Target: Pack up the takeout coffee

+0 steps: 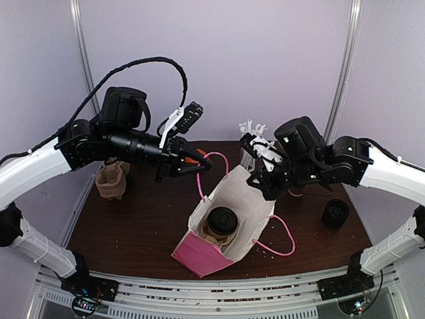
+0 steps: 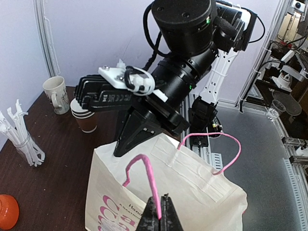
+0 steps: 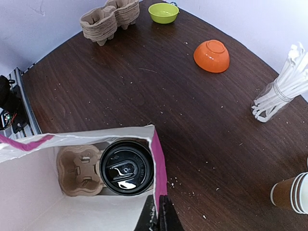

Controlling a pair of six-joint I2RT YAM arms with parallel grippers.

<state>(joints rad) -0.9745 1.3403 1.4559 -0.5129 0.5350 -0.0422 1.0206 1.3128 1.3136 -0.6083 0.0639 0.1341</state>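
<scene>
Holding paper bag [image 1: 239,196] open: left gripper [image 2: 160,211] pinches pink handle [image 2: 139,166], 11 o'clock; right gripper [image 3: 159,216] pinches rim [image 3: 159,159], 2 o'clock. Takeout coffee [image 3: 126,167] seated inside.

The only print I can find is on the paper bag [image 2: 159,187]: in the left wrist view its near face carries large pink lettering [image 2: 111,211] and a line of small type, cut off and too fine to read. Inside the bag, the takeout coffee [image 3: 126,167] has lid markings I cannot read.
</scene>
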